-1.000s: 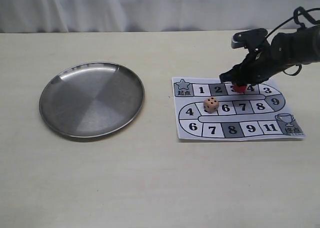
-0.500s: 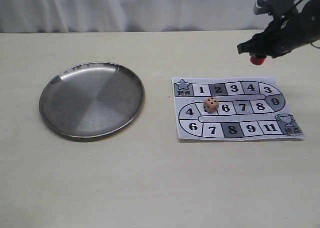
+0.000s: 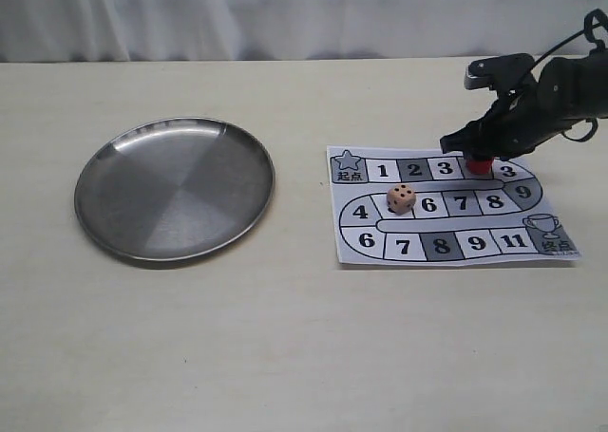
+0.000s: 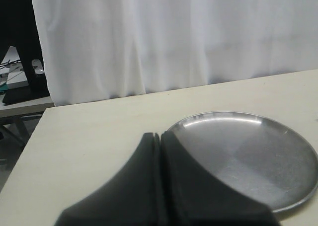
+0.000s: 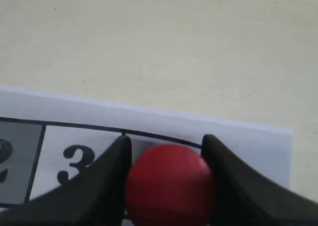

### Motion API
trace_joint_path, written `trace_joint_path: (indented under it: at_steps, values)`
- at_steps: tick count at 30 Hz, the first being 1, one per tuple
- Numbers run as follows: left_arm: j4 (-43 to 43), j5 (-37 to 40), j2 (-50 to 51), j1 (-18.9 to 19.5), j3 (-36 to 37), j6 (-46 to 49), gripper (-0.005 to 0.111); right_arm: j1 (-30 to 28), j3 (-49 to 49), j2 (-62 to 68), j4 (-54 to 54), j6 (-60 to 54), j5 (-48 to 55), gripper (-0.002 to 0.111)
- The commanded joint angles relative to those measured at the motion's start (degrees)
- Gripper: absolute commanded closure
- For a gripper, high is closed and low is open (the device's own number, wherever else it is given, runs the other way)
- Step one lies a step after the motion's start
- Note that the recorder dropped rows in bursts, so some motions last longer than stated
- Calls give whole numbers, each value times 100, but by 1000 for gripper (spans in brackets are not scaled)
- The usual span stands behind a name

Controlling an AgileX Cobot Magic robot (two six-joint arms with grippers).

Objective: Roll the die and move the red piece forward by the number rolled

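The red piece [image 3: 480, 166] [image 5: 170, 185] is held between the black fingers of my right gripper [image 3: 478, 159] [image 5: 166, 151], which is shut on it over the top row of the paper board [image 3: 446, 204], at the square just past the 3. The die [image 3: 401, 198], a light-brown cube with black pips, rests on the board's middle row between the 4 and the 6. My left gripper [image 4: 160, 135] is shut with nothing in it, and it hangs beside the metal plate [image 4: 248, 156]. That arm is outside the exterior view.
The round metal plate [image 3: 175, 187] lies on the beige table [image 3: 285, 337] to the left of the board. A white curtain [image 3: 285, 14] hangs behind the table's far edge. The board shows numbered squares, a star start square and a trophy end square.
My right gripper lifted the red piece off the board, up and to the right, then came back down with it onto the top row, one square right of where it began.
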Motion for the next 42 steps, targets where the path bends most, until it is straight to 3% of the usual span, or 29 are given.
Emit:
trace_joint_path:
  at_steps: [1, 6, 8, 16, 21, 30, 32, 38, 42]
  values:
    - [-3, -54, -31, -24, 10, 5, 107, -20, 44, 159, -49, -20, 360, 104]
    - [-3, -54, -31, -24, 10, 5, 107, -20, 44, 159, -21, -20, 388, 102]
    - [-3, -54, -31, -24, 10, 5, 107, -20, 44, 159, -21, -20, 388, 95]
    - [-3, -54, -31, -24, 10, 5, 107, -20, -128, 34, 230, 132, 403, 27]
    - [-3, -54, -31, -24, 10, 5, 107, -20, -553, -577, 384, 159, 879, 14]
    - [-3, -54, -31, -24, 10, 5, 107, -31, -1185, -2496, 68, 129, 2289, 19]
    - [-3, -54, -31, -24, 10, 5, 107, -31, -1122, -2953, 41, 129, 2290, 32]
    - [-3, -54, -31, -24, 10, 5, 107, -31, -667, -4123, 67, 144, 2248, 99]
    - [-3, -54, -31, -24, 10, 5, 107, -31, 22, -4857, 110, 151, 1810, 104]
